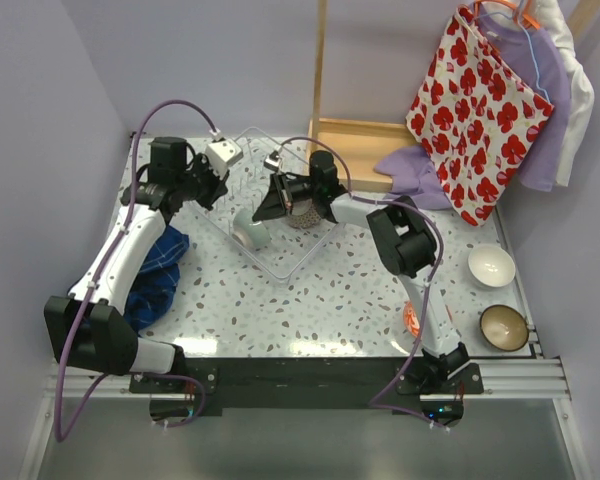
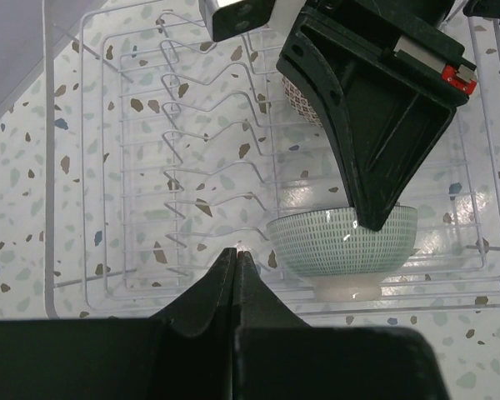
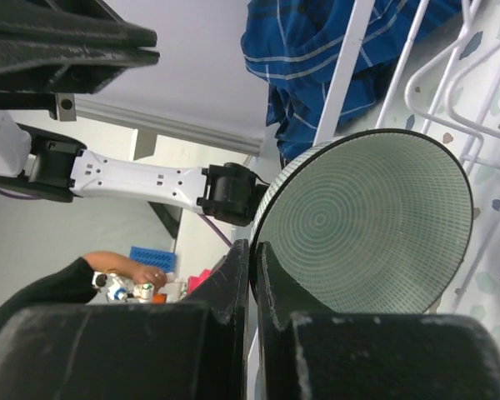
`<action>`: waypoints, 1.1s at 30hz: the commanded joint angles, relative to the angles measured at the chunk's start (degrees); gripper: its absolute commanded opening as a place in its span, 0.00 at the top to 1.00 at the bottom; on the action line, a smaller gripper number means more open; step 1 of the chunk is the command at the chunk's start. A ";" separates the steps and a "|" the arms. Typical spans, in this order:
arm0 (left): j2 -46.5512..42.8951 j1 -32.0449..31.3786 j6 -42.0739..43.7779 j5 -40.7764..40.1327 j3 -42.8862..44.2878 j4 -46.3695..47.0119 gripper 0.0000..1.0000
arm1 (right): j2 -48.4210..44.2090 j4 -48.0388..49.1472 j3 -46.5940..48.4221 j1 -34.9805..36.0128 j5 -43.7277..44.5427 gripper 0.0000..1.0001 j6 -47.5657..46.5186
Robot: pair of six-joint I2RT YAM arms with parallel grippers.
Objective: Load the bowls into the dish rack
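Top external view: the dish rack is seen at the centre of the frame, with the pale green bowl set inside it near its lower-left wall; a brown net-patterned bowl is lodged in the rack just to its right; 2 more, a white bowl and a brown glazed bowl, are seen on the table at the lower right, well apart from the rack. The rim of the pale green bowl appears to be pinched by the right gripper, its fingers pressed almost together on the thin edge; the left gripper is pressed together on nothing, just beside the rack's near wall at the bottom of the left wrist view.

The bowl is judged to be tipped up on its side, not propped between prongs; if the rim is let go carelessly, the bowl could be rocked or slid; the light rack could be dragged if the bowl is pulled sideways against a wire; the 2 arms are close, so a knock between them is possible on withdrawal.

No brand, label or writing can be read; only a small red tab is seen on the right gripper.
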 commanded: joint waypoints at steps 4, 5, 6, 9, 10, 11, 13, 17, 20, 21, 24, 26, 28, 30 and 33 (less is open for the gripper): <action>-0.82 -0.65 0.39 1.08 -0.94 1.87 1.00 | 0.01 -10.94 1.59 0.22 -0.35 1.00 -7.05; -0.82 -0.65 0.39 1.08 -1.03 1.96 1.00 | -0.08 -15.99 2.90 0.22 0.27 1.00 -10.77; -0.73 -0.65 0.39 1.08 -1.12 2.04 1.00 | -0.16 -21.26 3.79 0.22 0.88 1.00 -14.81; -0.47 -0.74 0.12 1.25 -1.39 2.48 1.00 | -0.34 -41.92 8.27 0.31 4.66 0.95 -31.86; -0.47 -0.74 0.12 1.43 -1.47 2.66 1.00 | -0.34 -49.11 9.24 0.31 5.89 0.94 -37.38; -0.38 -0.83 -0.05 1.43 -1.47 2.75 1.00 | -0.34 -50.31 10.03 0.31 6.94 0.93 -38.31; -0.38 -0.92 0.12 1.43 -1.82 3.10 1.00 | -0.60 -53.72 10.30 0.22 8.88 0.88 -41.02; -0.29 -1.00 -0.23 1.43 -2.44 3.71 1.00 | -1.39 -62.26 12.93 0.14 15.54 0.83 -49.20; -0.29 -1.09 0.03 1.61 -3.23 4.07 1.00 | -2.36 -67.54 14.60 0.05 18.98 0.80 -54.74; -0.55 -1.09 -0.05 1.69 -3.67 4.15 1.00 | -2.71 -68.68 14.69 -0.13 20.73 0.79 -55.53; -0.82 -1.09 0.12 1.87 -4.81 4.68 1.00 | -3.94 -71.58 16.45 -0.39 24.60 0.76 -58.87; -1.00 -1.18 -0.05 2.04 -5.42 5.21 1.00 | -4.82 -72.90 17.76 -0.48 26.63 0.76 -61.95; -1.17 -1.18 -0.49 2.31 -5.60 5.65 1.00 | -5.87 -75.27 18.73 -0.57 30.66 0.74 -65.01; -1.26 -1.27 -0.58 2.40 -6.04 5.91 1.00 | -7.45 -75.81 19.26 -0.57 32.61 0.74 -66.61; -1.61 -1.36 -0.93 2.40 -6.66 6.44 1.00 | -8.77 -76.60 20.14 -0.57 36.74 0.73 -69.51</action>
